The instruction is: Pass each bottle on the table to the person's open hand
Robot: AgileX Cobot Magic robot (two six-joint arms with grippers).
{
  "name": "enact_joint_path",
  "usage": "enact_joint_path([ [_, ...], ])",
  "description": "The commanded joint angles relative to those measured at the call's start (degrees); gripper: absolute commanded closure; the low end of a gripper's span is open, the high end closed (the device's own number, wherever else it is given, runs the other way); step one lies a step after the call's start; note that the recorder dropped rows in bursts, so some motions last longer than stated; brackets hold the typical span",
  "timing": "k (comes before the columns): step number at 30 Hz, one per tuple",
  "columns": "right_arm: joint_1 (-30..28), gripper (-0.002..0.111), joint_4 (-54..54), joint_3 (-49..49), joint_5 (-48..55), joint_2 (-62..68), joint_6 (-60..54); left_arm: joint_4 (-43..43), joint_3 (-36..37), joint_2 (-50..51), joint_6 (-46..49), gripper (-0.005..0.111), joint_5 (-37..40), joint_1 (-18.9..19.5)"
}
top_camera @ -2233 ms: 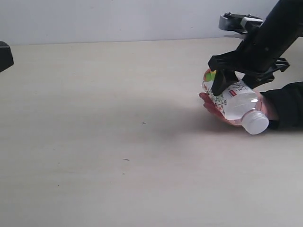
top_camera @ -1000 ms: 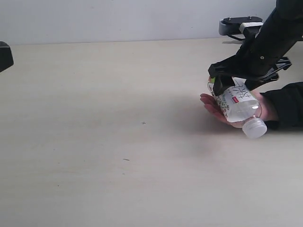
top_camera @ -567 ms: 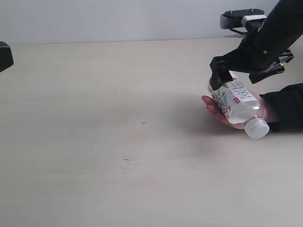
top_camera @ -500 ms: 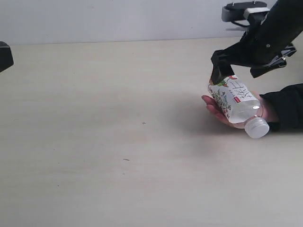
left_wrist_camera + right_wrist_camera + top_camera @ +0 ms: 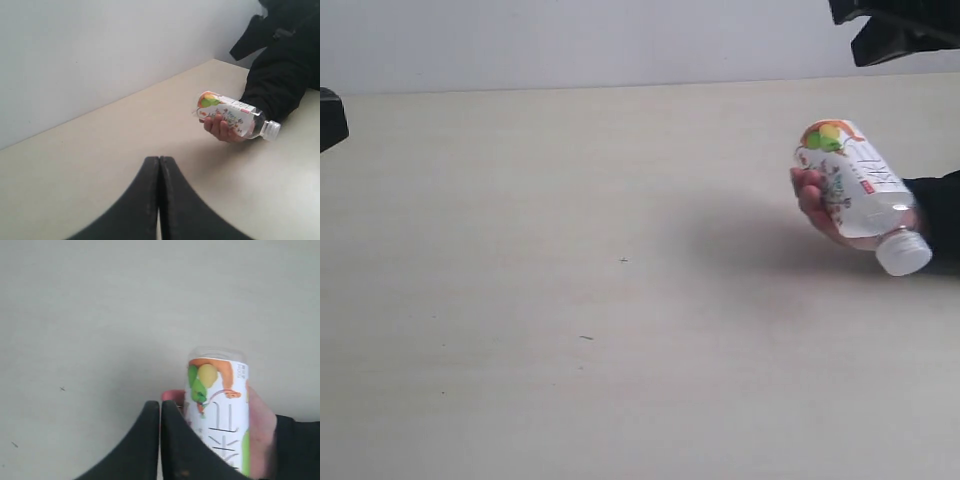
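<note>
Raised clear of the bottle point(image 5: 855, 187) since release, right gripper point(image 5: 160, 407) hangs jaws together, left gripper point(image 5: 159, 162) likewise; bottle lies tilted in person's hand point(image 5: 810, 195) over table point(image 5: 570, 300), likely light, smooth, slightly squashy, best taken round labelled middle.

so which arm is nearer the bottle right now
Right. The right arm hangs above the bottle, apart from it; the left arm sits far off across the table.
</note>
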Motion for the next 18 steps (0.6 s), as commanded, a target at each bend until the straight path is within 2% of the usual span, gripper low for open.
enact_joint_path([
  [1,0.12,0.108,1.42,6.13,-3.41,-9.3,-0.48,-0.33,0.15,-0.48,0.05,0.107,-0.06,0.07],
  [8,0.12,0.108,4.35,19.3,-9.8,-25.35,-0.48,-0.33,0.15,-0.48,0.05,0.107,-0.06,0.07],
  [11,0.12,0.108,5.95,23.3,-8.97,-30.41,-0.31,-0.33,0.15,-0.48,0.05,0.107,-0.06,0.07],
  [18,0.12,0.108,6.28,24.95,-6.15,-37.91,-0.31,-0.33,0.15,-0.48,0.05,0.107,-0.06,0.07],
])
